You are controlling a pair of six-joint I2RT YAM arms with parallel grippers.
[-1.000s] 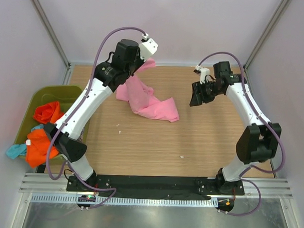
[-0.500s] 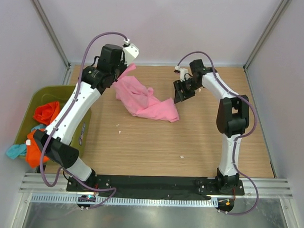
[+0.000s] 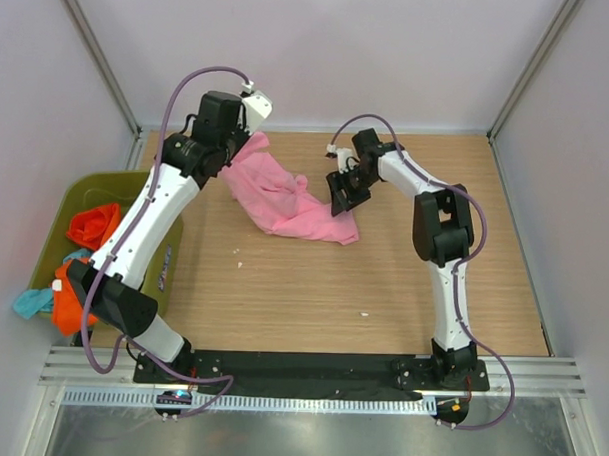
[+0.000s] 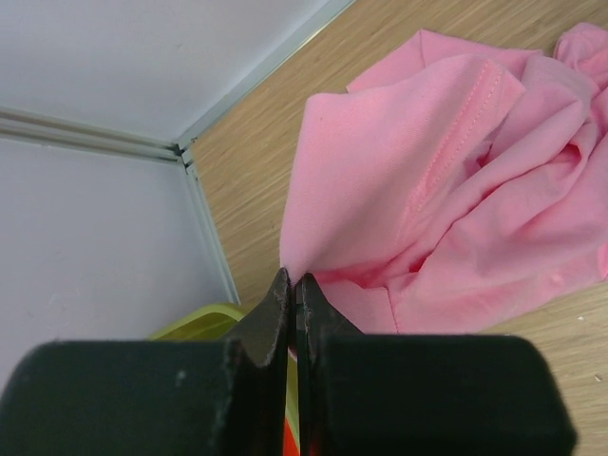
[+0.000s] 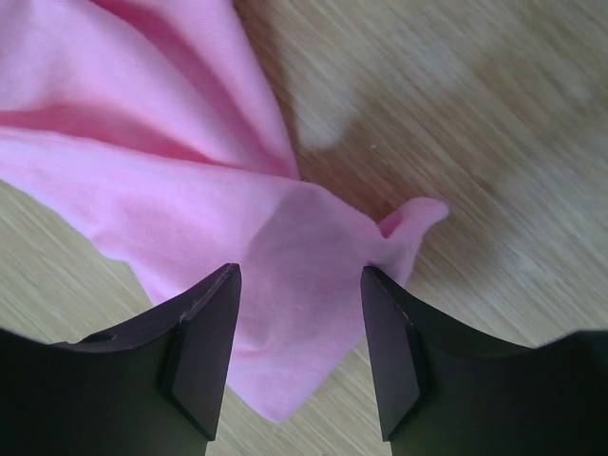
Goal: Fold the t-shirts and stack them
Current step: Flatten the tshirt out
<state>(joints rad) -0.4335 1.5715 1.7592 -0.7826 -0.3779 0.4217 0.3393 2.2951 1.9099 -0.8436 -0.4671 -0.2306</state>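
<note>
A pink t-shirt (image 3: 285,199) lies crumpled on the wooden table at the back middle. My left gripper (image 3: 235,151) is shut on an upper left edge of the pink shirt (image 4: 427,180) and holds it lifted, its jaws pressed together on the cloth. My right gripper (image 3: 342,194) is open just above the shirt's right corner; in the right wrist view that pink corner (image 5: 285,285) lies between the spread fingers (image 5: 204,342).
A green bin (image 3: 84,230) at the table's left edge holds orange shirts (image 3: 83,280) and a teal one (image 3: 32,301). Metal frame posts and white walls close in the back and sides. Bare wood (image 3: 383,281) lies in front of the pink shirt.
My right arm has swung left and down from the right side to the pink shirt's right corner. My left gripper moved left and lower with the shirt's edge, spreading the cloth.
</note>
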